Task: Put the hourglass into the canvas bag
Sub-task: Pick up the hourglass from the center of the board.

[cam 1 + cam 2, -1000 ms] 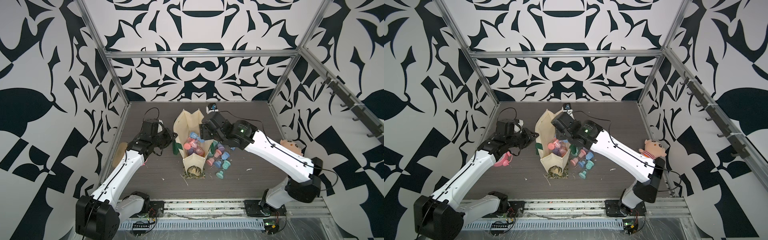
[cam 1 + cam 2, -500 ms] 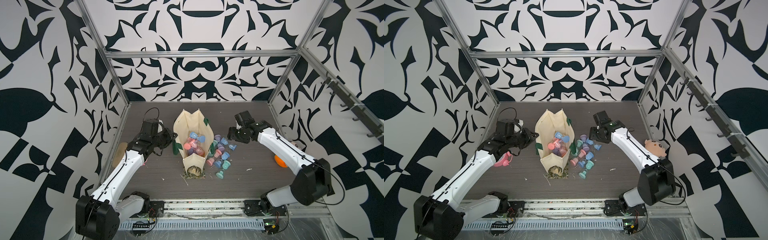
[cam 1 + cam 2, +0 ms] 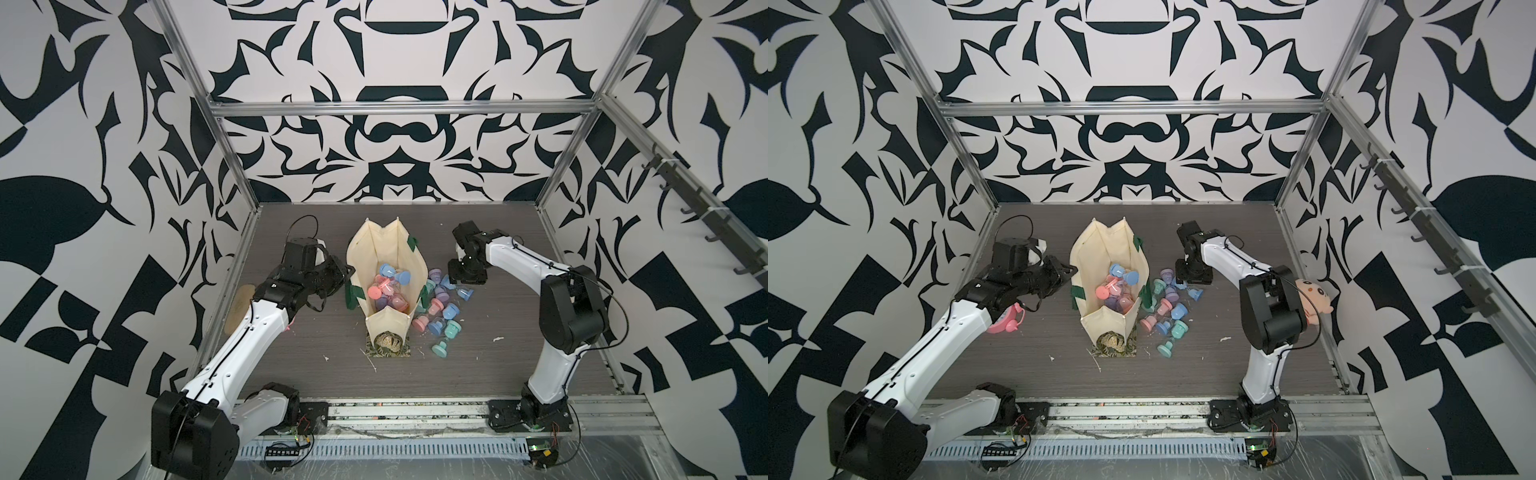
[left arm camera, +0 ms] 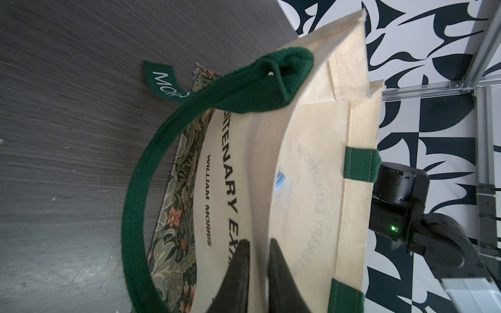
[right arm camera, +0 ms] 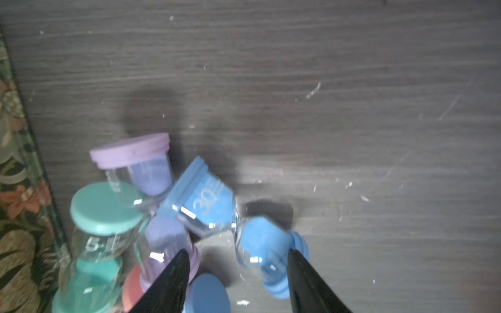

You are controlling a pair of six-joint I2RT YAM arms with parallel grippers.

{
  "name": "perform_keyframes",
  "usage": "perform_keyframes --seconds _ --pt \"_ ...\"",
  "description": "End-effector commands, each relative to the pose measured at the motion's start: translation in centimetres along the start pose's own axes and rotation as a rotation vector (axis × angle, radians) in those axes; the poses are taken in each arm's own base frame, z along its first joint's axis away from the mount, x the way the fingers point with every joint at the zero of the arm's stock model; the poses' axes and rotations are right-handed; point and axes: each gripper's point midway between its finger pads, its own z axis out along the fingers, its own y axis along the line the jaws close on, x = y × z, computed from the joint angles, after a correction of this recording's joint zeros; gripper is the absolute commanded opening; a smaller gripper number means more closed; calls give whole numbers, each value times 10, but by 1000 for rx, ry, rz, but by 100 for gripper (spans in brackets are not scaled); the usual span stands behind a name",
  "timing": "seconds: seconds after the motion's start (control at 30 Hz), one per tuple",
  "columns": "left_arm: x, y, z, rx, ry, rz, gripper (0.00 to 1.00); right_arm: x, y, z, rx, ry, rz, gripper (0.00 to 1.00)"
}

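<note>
One teal hourglass [image 3: 440,349] is lying nearest your side of the surface [image 3: 498,374], a little apart from the pile of hourglasses [image 3: 440,307] just beyond it. Beside that pile the canvas bag [image 3: 363,257] is standing with its mouth gaping, and several hourglasses [image 3: 388,286] are sitting inside it. Your left hand [image 4: 257,241] is pinching the bag's rim, one finger on each side of the cloth. At the pile's far end your right hand [image 5: 237,252] is hanging low with its fingers spread, straddling a blue hourglass [image 5: 260,244] that is lying on the surface. You are not gripping it yet.
</note>
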Motion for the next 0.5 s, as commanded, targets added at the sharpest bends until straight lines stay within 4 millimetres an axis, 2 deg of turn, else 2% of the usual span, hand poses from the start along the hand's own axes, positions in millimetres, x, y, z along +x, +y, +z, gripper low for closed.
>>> perform_keyframes --seconds 0.0,0.27,0.47 --pt "-2 -1 0 4 -1 3 17 -6 -5 -2 42 0 -48 61" --pt "-1 0 1 4 3 3 17 10 -14 28 82 64 -38 52" --pt "-1 1 3 1 5 0 17 27 -23 36 109 85 11 38"
